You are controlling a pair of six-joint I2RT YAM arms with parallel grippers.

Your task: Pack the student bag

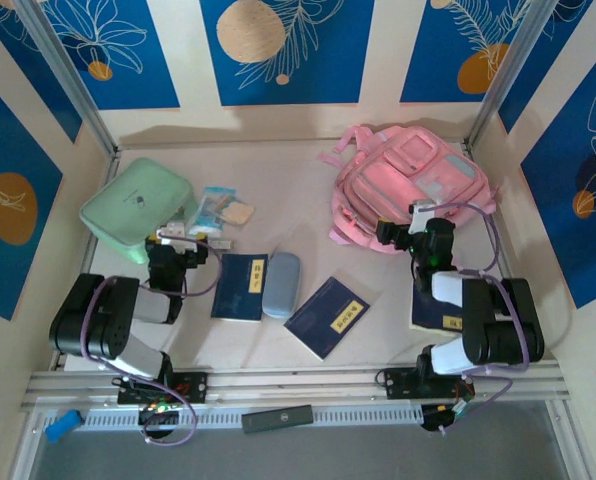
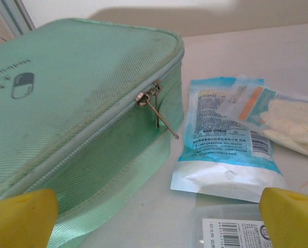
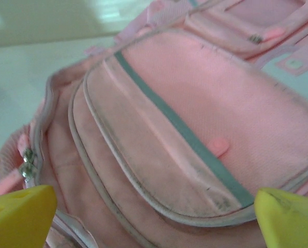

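Barely started, by the look of it: the student bag (image 1: 410, 185) lies at about 1 o'clock on the table (image 1: 308, 160), and nothing seems to have gone into it yet. Two dark blue booklets (image 1: 240, 285) and a grey-blue pouch (image 1: 281, 284) lie loose near 6 o'clock. The mint green case (image 1: 138, 208) sits at 10 o'clock, and the sealed packets (image 2: 226, 134) lie just beside it at its 3 o'clock.

The left gripper (image 1: 178, 243) hangs released and empty, facing the mint green case, its yellow fingertips (image 2: 19, 214) spread wide. The right gripper (image 3: 154, 217) is likewise released over the bag's front pocket, grasping nothing.

So all the packing is probably left, including opening the bag.

Whether the main compartment is unzipped I cannot tell: the right wrist view catches a zip pull (image 3: 27, 168) at 9 o'clock, but the seam runs out of frame. A third booklet (image 1: 425, 312) is mostly covered by the right arm. Print on the packets is too small to read.
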